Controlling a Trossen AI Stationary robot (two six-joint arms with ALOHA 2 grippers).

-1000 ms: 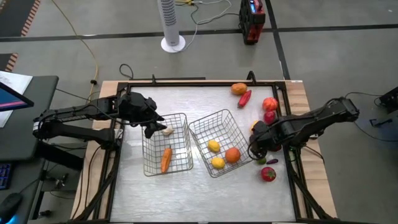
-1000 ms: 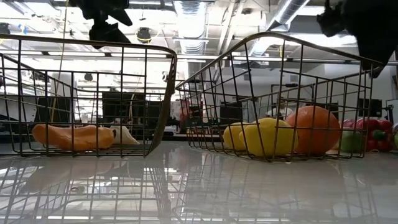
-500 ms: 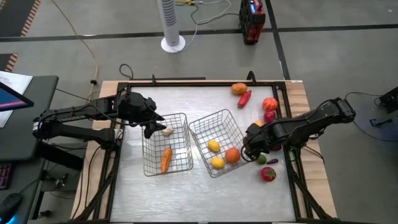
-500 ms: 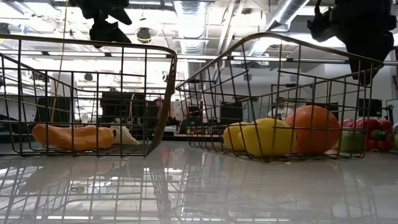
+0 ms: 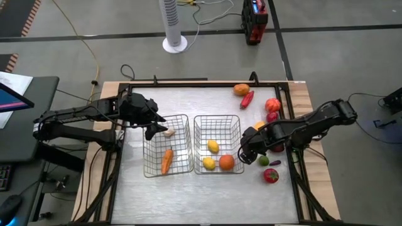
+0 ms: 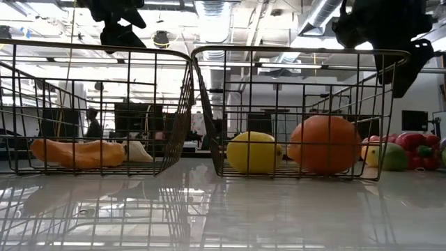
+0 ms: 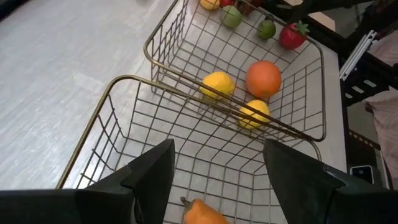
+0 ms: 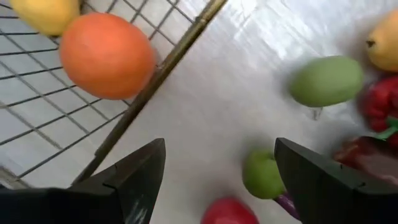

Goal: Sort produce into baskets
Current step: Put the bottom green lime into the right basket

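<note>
— So, where does the right gripper (image 5: 246,152) stand?

— Just right of the right-hand silvery wire-grid basket (image 5: 217,119), at its near-right corner; its two dark fingers (image 8: 320,177) are spread wide with nothing between them, and its wrist view looks down on bare table beside the basket rim.

— And outward from there?

— Nearest lie a small round green fruit (image 8: 262,173) and a paler green oval one (image 8: 326,81), with a red strawberry-like piece (image 5: 271,175) nearer still; farther off, along the table's right edge, a loose heap of red, orange and yellow produce (image 5: 272,105) remains unsorted. Inside that basket sit a round orange fruit (image 5: 226,162) and two yellow ones (image 5: 213,146).

— How would the green one handle?

— I judge it light, hard and smooth, likely to roll or squirt from the pads; best taken across its widest middle, squarely from above.

— The left gripper (image 5: 152,125)?

— It hangs over the far-left part of the left wire-grid basket (image 5: 186,149), fingers parted and empty; below it lie a long orange carrot (image 5: 167,160) and a whitish bulb (image 5: 168,132).
</note>
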